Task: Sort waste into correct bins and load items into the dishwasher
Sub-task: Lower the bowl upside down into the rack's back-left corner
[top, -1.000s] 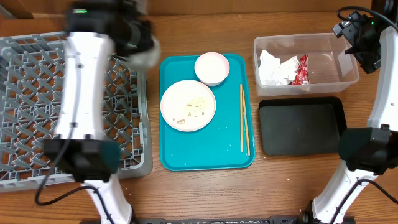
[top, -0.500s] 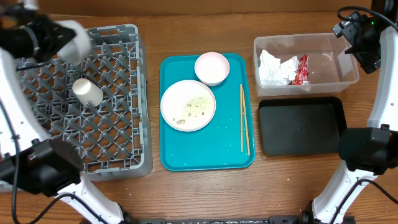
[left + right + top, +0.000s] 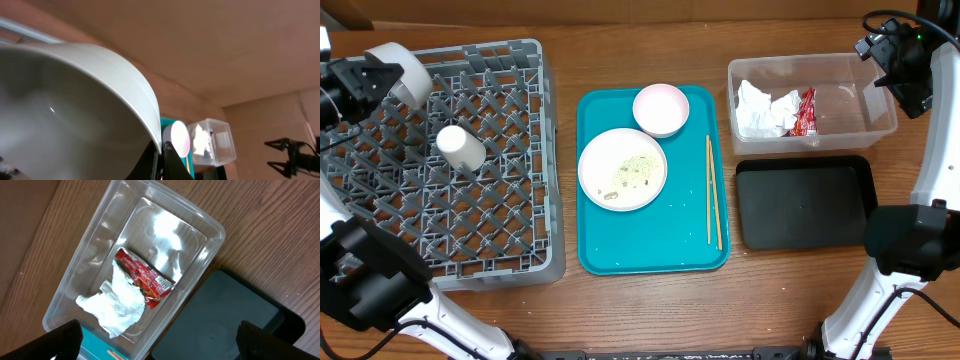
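Nearest, on the desk (image 3: 620, 310): teal tray (image 3: 650, 245) at centre, black tray (image 3: 805, 205) just right of it, dish rack (image 3: 520, 230) just left.

On the teal tray: chopsticks (image 3: 713, 190) side by side along the right edge. Left of them, plate (image 3: 623, 168) bearing scattered food scraps (image 3: 635, 170). Just beyond the plate, pink bowl (image 3: 661, 108) at the far edge.

In the rack's right half: white cup (image 3: 460, 147), lying tilted on the lattice.

Beyond the black tray: clear tub (image 3: 865, 110), containing crumpled napkin (image 3: 760, 110) and red wrapper (image 3: 805, 112), touching each other.

Farthest left, over the rack's far left corner: left end effector (image 3: 375, 80), clamped tight on the rim of the white bowl (image 3: 408, 68). Bowl held on edge. Contact with the rack: cannot tell. Wrist view filled by the bowl's inside, fingers (image 3: 167, 162) pinching the rim.

Farthest right, above the tub's far right corner: right end effector (image 3: 892, 72), fingers (image 3: 62, 340) spread wide apart, holding nothing.
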`<act>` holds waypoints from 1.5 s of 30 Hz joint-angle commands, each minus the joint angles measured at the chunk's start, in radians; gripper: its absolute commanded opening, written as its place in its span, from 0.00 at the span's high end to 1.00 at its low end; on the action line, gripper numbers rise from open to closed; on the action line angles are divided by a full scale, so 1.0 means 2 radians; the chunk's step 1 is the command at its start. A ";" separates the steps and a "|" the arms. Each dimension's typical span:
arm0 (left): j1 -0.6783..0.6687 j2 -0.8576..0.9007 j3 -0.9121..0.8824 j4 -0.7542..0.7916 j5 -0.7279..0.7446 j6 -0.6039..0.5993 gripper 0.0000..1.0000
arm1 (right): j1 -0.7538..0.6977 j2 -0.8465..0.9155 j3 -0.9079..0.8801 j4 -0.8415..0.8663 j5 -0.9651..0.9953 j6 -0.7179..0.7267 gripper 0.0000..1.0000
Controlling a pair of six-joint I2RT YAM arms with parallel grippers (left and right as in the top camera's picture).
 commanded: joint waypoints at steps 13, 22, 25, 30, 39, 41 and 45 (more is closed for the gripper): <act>0.041 0.001 -0.082 0.075 0.040 0.020 0.96 | -0.001 -0.003 0.001 0.003 0.005 0.002 0.00; 0.035 0.033 -0.088 0.121 0.051 0.018 0.96 | -0.001 -0.003 0.001 0.003 0.005 0.002 0.00; 0.035 0.059 -0.088 0.153 0.109 0.018 0.96 | -0.001 -0.003 0.001 0.003 0.005 0.002 0.00; 0.035 0.091 -0.088 0.179 0.141 0.001 0.96 | -0.001 -0.003 0.001 0.003 0.005 0.002 0.00; 0.039 0.098 -0.088 0.177 0.141 -0.022 0.96 | -0.001 -0.003 0.001 0.003 0.005 0.002 0.00; 0.043 0.098 -0.088 0.171 0.139 -0.022 0.96 | -0.001 -0.003 0.001 0.003 0.005 0.002 0.00; 0.051 0.098 -0.088 0.163 0.099 -0.057 0.93 | -0.001 -0.003 0.001 0.003 0.005 0.002 0.00</act>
